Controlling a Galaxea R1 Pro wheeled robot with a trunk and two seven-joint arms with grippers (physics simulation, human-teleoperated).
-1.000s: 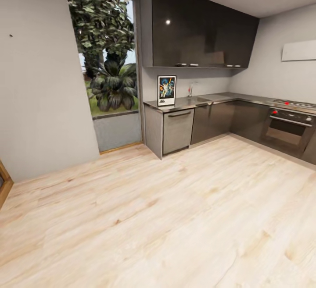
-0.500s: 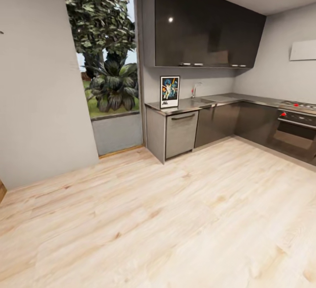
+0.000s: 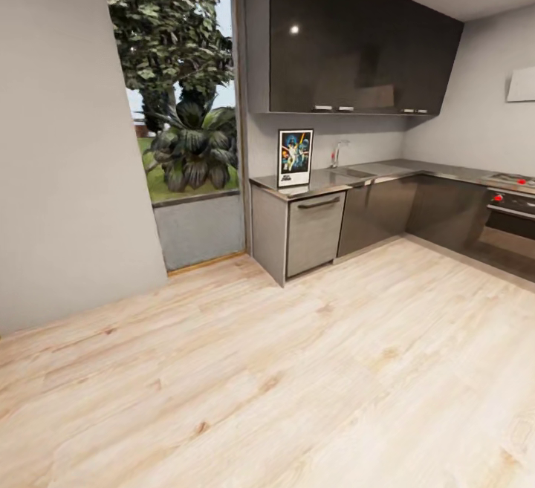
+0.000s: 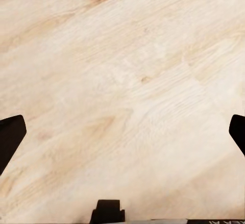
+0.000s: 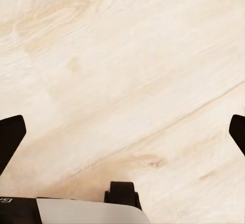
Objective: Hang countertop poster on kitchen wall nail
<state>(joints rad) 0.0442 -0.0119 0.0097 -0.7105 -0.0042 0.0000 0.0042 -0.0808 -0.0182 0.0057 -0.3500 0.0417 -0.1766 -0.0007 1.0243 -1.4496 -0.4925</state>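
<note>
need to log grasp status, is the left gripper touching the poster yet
Apart. Left wrist view shows the left gripper open over bare wood floor; head view shows the poster on the far countertop.

the head camera looks from well back across the pale wood floor toward the far kitchen corner, worktop and window. both wrist cameras face down, close above that same floor, each hand's dark fingertips at the frame's sides.

The poster stands upright on the left end of the countertop, against the wall. The tap is to its right. Upper cabinets hang above. The window lies left of the counter; the oven is far right.
</note>
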